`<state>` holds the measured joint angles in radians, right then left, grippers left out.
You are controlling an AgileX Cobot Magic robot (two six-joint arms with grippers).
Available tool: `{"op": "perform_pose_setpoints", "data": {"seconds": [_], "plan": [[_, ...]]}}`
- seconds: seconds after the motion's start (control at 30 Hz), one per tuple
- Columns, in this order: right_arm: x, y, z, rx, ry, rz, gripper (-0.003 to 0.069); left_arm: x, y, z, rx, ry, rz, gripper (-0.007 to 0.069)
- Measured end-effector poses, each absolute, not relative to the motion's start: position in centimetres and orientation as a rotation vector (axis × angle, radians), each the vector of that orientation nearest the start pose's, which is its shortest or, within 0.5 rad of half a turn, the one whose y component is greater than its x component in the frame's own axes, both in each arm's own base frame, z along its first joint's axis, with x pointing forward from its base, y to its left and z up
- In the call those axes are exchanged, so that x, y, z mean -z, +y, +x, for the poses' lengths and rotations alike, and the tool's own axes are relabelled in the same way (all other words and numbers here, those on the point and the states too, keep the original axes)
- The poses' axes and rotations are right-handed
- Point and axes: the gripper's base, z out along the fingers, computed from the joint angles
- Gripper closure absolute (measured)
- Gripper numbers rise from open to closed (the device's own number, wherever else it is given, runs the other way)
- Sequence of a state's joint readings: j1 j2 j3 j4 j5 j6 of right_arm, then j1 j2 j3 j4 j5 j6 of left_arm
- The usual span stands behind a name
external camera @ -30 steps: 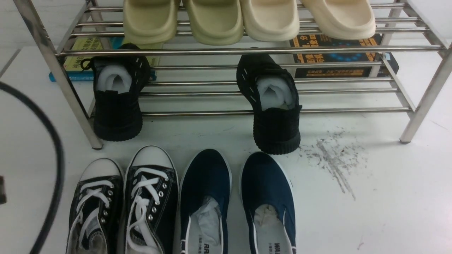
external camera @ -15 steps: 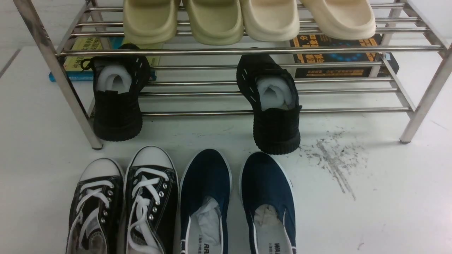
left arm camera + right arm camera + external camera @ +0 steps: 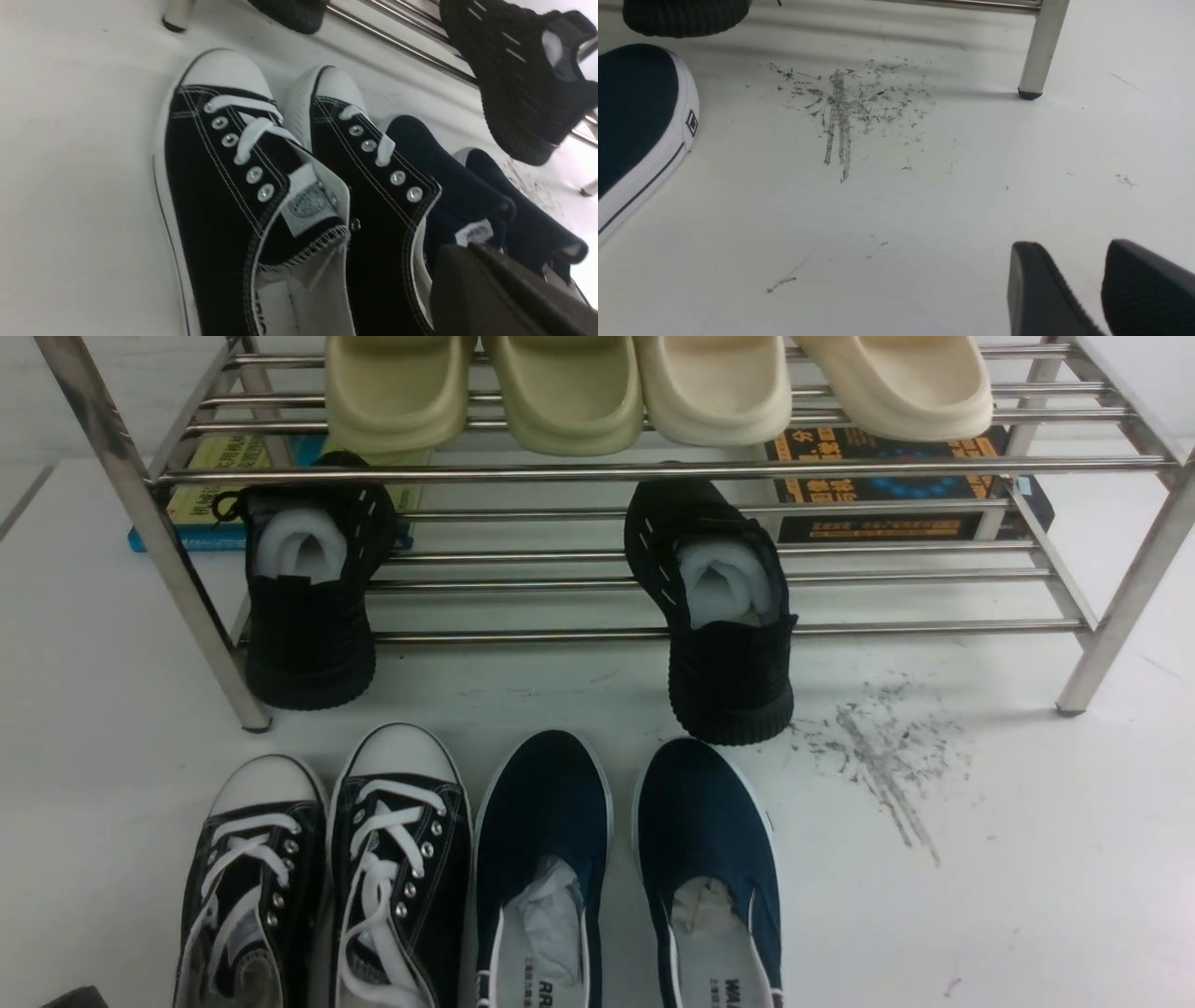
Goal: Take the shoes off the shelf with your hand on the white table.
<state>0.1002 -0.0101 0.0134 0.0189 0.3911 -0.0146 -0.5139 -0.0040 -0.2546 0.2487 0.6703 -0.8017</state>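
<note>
The black canvas sneakers (image 3: 327,877) stand side by side on the white table (image 3: 1027,859) at the front left, toes toward the steel shelf (image 3: 653,471). In the left wrist view they (image 3: 224,186) fill the middle. My left gripper (image 3: 469,247) hovers just behind the heel of the inner sneaker; its fingers look pressed together and hold nothing. In the front view only a dark corner of it (image 3: 75,997) shows. My right gripper (image 3: 1071,243) is low over bare table near the scuff marks (image 3: 845,107), its fingers slightly apart and empty.
Navy slip-ons (image 3: 635,868) lie right of the sneakers. Two black knit slip-ons (image 3: 728,616) rest on the lower tier, heels jutting out above the table. Cream slippers (image 3: 653,383) sit on the top tier. Books (image 3: 887,485) lie behind. A shelf leg (image 3: 1038,51) stands ahead of my right gripper.
The black cable loop and dark arm piece at the left edge of the front view have withdrawn; only a dark corner now shows at the bottom left. The shoes have not moved.
</note>
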Motion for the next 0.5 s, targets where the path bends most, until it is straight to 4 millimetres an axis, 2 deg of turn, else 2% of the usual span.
{"op": "perform_pose_setpoints", "data": {"seconds": [0.33, 0.5], "plan": [[-17.4, 0.6, 5.2, -0.078, 1.876, -0.096, 0.0421, -23.6, 0.1, 3.8, 0.563, 1.881, -0.236, 0.0606], [-17.4, 0.6, 5.2, -0.078, 1.876, -0.096, 0.0421, -20.6, -0.3, 4.4, 0.519, 1.954, -0.218, 0.0605]]}}
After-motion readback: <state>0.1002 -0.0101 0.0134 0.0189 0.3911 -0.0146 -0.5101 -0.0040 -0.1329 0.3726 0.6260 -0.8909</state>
